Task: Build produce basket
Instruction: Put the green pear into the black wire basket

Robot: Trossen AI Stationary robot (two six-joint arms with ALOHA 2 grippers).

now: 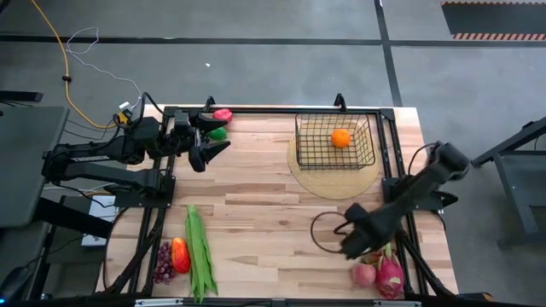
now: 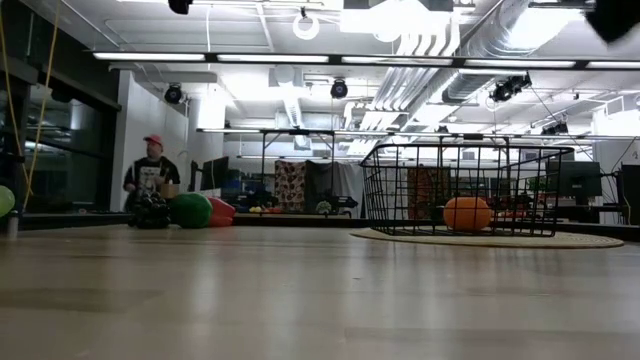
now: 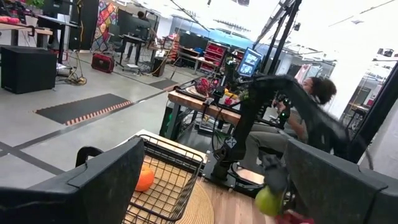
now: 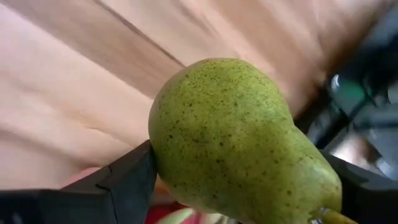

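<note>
The black wire basket [image 1: 334, 141] stands on a round tan mat [image 1: 333, 181] at the far right, with an orange inside; it also shows in the low view [image 2: 465, 188]. My right gripper [image 1: 358, 240] is near the near right corner, shut on a green speckled pear [image 4: 230, 137]. My left gripper [image 1: 213, 141] is open and empty at the far left, beside a red pepper [image 1: 223, 114] and a green pepper [image 1: 218, 134]. A pinkish apple [image 1: 363, 274] and a pink dragon fruit [image 1: 390, 275] lie just near of the right gripper. My right gripper pinches the pear's broad body [image 4: 168, 155] between its two fingers [image 4: 127, 180], one on each side. The stem end [image 4: 326, 214] points back toward the gripper. The pear also shows in the left wrist view [image 3: 267, 200], under the gripper. It is off the table.
Dark purple grapes [image 1: 162, 263], a red-orange pepper [image 1: 179, 253] and long green beans [image 1: 199, 251] lie at the near left. The middle of the wooden table [image 1: 256, 196] is bare. A person [image 2: 150, 170] stands in the room beyond.
</note>
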